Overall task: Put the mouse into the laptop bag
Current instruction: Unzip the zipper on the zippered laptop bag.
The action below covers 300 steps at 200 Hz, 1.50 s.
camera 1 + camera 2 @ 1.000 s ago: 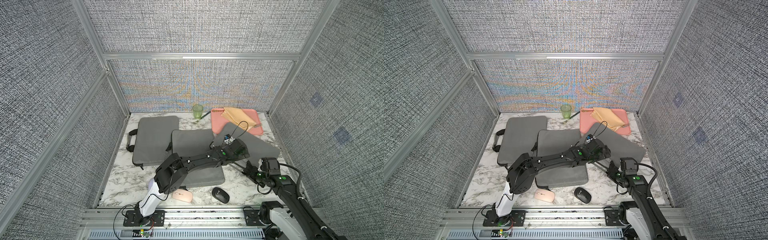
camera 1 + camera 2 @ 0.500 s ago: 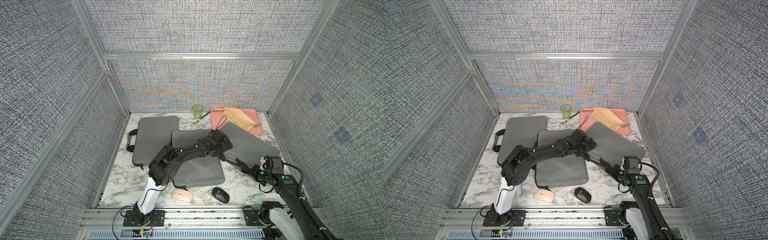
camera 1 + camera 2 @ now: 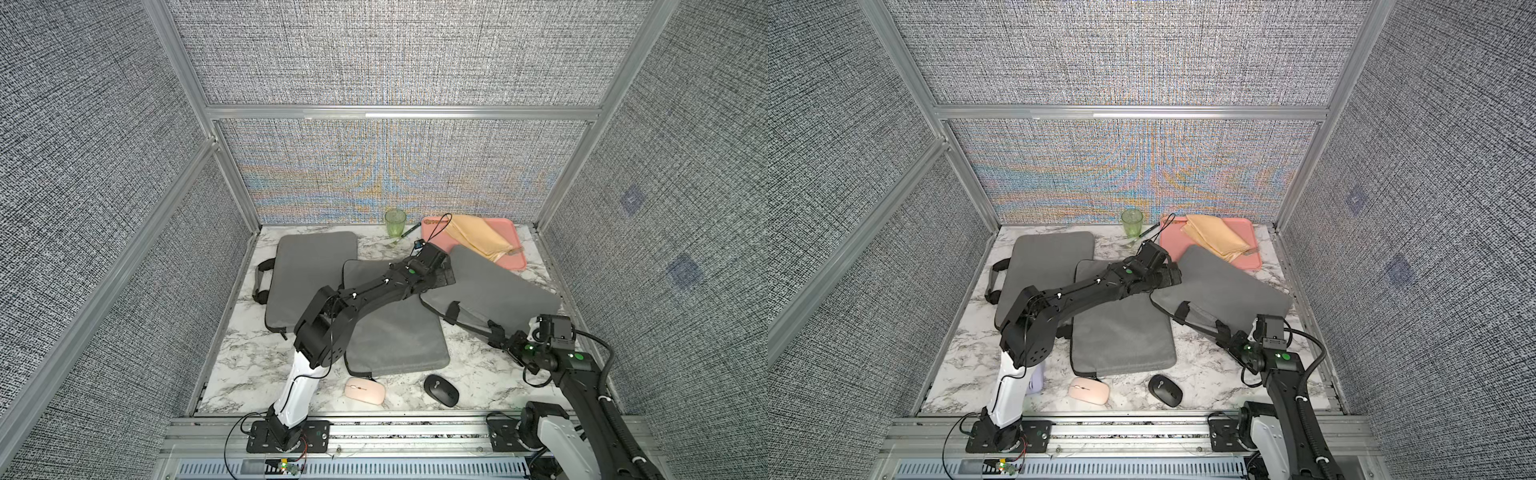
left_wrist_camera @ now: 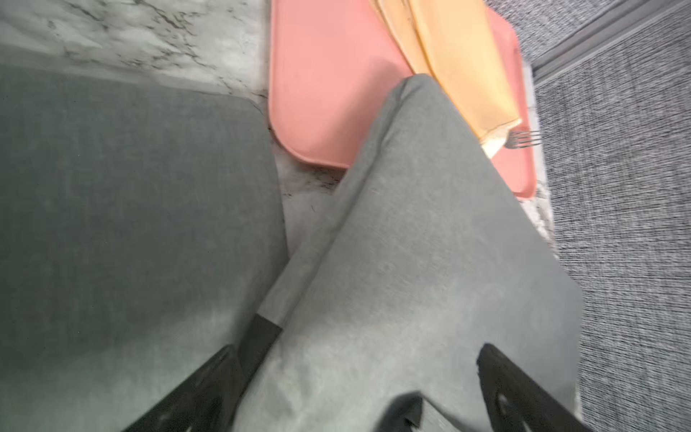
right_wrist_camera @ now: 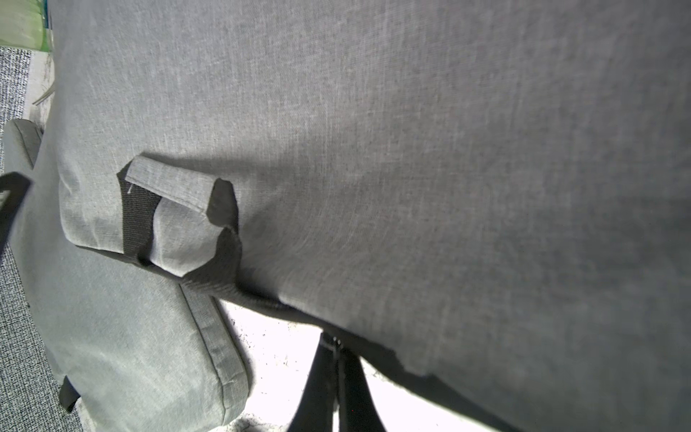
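A black mouse (image 3: 441,390) and a pink mouse (image 3: 365,390) lie on the marble near the front edge, both untouched. The right-hand grey laptop bag (image 3: 498,286) lies slanted, its near edge raised. My right gripper (image 3: 498,338) is shut on a small zipper pull at that near edge; the wrist view shows the right gripper (image 5: 336,349) with its jaws pressed together under the bag (image 5: 411,149). My left gripper (image 3: 445,272) hangs open over the bag's far left corner. In the wrist view the left gripper (image 4: 355,374) straddles the grey fabric (image 4: 430,262) without holding it.
A second grey bag (image 3: 395,336) lies in the middle under my left arm, and a third (image 3: 316,266) at the back left. A pink tray (image 3: 513,237) with a yellow cloth (image 3: 478,239) and a fork (image 4: 523,139) sits back right. A green cup (image 3: 395,222) stands by the rear wall.
My left gripper has swung back and to the left, from above the right bag's middle to its far corner. The right gripper has kept its grip and barely moved.
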Motion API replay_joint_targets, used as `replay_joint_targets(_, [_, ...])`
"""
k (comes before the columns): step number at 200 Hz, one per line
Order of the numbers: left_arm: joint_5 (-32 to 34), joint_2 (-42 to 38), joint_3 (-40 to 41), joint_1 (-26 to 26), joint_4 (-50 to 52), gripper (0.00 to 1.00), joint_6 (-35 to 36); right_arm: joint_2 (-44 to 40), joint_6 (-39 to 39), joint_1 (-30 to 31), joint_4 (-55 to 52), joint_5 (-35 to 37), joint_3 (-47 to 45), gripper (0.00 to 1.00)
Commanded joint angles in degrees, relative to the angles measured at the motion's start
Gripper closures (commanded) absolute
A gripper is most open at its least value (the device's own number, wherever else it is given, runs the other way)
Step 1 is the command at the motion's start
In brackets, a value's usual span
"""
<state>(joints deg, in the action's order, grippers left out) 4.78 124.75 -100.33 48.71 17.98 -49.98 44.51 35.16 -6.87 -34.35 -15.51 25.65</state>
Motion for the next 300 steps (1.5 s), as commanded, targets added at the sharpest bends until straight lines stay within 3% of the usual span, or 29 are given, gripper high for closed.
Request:
replay_joint_targets(1, [2.3, 2.5, -2.0, 0.2, 3.8, 0.01, 3.4, -0.7, -0.9, -0.2, -0.1, -0.3, 0.1, 1.00])
replay_joint_targets(28, [-2.4, 5.5, -4.7, 0.2, 2.8, 0.13, 4.3, -0.7, -1.5, -0.3, 0.1, -1.7, 0.3, 1.00])
replay_joint_targets(58, [-6.9, 5.4, -4.4, 2.8, -1.1, 0.57, 4.1, 0.1, -2.5, 1.0, 1.5, -4.7, 0.0, 1.00])
replay_joint_targets(73, [-6.4, 4.2, -3.7, 4.5, -2.7, 0.72, 3.4, 0.6, -2.1, 3.8, 3.1, -5.2, -0.7, 1.00])
replay_joint_targets(92, [-7.2, 3.5, -3.4, 6.4, -4.6, 0.83, 1.9, 0.5, -0.6, 10.0, 5.3, -3.3, -1.0, 1.00])
replay_joint_targets(146, [-5.8, -1.0, 5.0, 10.7, -12.4, 0.95, -3.7, 5.7, 4.8, 24.2, 12.9, 1.4, 0.0, 1.00])
replay_joint_targets(197, [2.2, -7.6, 15.3, 14.3, -16.2, 1.00, -7.3, 8.9, 7.7, 31.4, 16.0, 4.7, 3.1, 1.00])
replay_joint_targets(239, [14.9, -15.2, 27.5, 17.2, -21.2, 1.00, -12.6, 10.9, 8.4, 30.8, 14.5, 9.7, 4.1, 1.00])
replay_joint_targets(265, [19.1, -17.8, 31.6, 19.5, -23.1, 1.00, -14.2, 10.6, 6.7, 26.6, 12.8, 10.0, 4.8, 1.00])
replay_joint_targets(276, [20.8, -18.6, 32.8, 20.5, -23.4, 0.87, -14.9, 10.1, 5.5, 23.7, 11.6, 9.5, 5.2, 1.00])
replay_joint_targets(300, [23.4, -19.6, 34.8, 22.0, -25.1, 0.47, -15.7, 8.5, 3.1, 16.6, 9.5, 5.9, 5.7, 1.00])
